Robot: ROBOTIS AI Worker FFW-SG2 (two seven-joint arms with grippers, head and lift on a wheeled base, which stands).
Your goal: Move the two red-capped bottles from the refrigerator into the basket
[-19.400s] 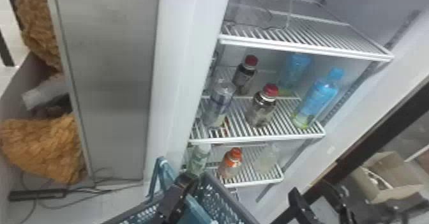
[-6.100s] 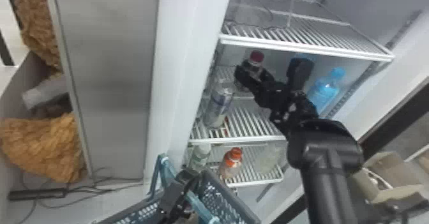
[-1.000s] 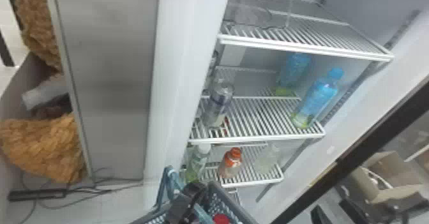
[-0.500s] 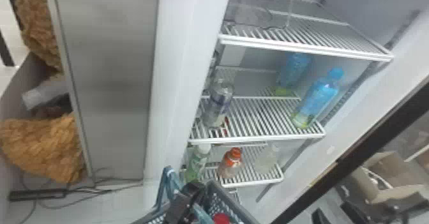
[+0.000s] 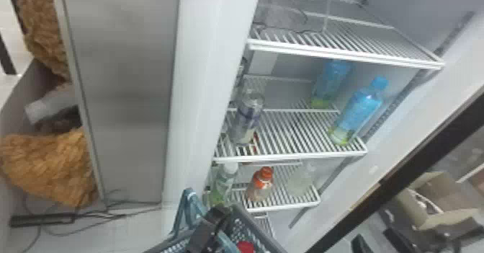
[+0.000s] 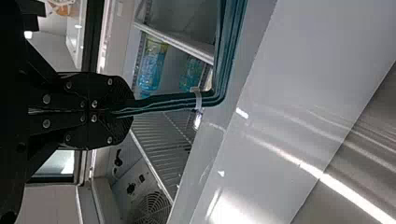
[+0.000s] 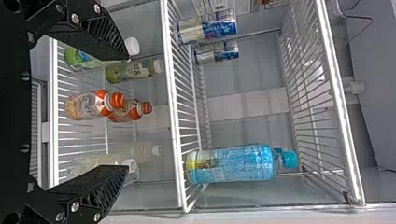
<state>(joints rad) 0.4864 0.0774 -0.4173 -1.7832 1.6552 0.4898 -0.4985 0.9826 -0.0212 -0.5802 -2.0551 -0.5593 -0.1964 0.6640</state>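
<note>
Basket [image 5: 248, 220] at bottom centre of the head view, in front of the open refrigerator. Red-capped bottle [image 5: 245, 248] inside it, bottom edge of frame, red cap visible, body hidden. Left hand [image 5: 216, 218] at bottom centre, clamped on the blue-green basket handle [image 5: 185, 211]; left wrist view shows the fingers together around the handle's strips. Right hand [image 5: 373, 239] low in the lower right, dark fingertips at the bottom edge; right wrist view has its two fingers well apart, facing the shelves.

Middle shelf [image 5: 288, 158], centre to right of frame: silver-blue can [image 5: 246, 120] at its left end, front blue bottle [image 5: 358, 113] near the right end, rear blue bottle [image 5: 329, 84] behind. All upright. Right wrist view shows a second can [image 7: 217, 51] beside the first.

Lower shelf [image 5: 284, 206], bottom centre: white-capped green bottle [image 5: 221, 185] left, orange-capped bottle [image 5: 261, 185] between, pale bottle [image 5: 301, 182] right. Right wrist view gives another orange-capped one [image 7: 130, 111] just by the first.

Upper shelf [image 5: 345, 56] across upper right. Grey panel [image 5: 124, 90] upper left to centre left, shaggy tan material [image 5: 50, 165] at far left, black bar [image 5: 41, 220] and cables lower left, cardboard box [image 5: 443, 212] lower right.
</note>
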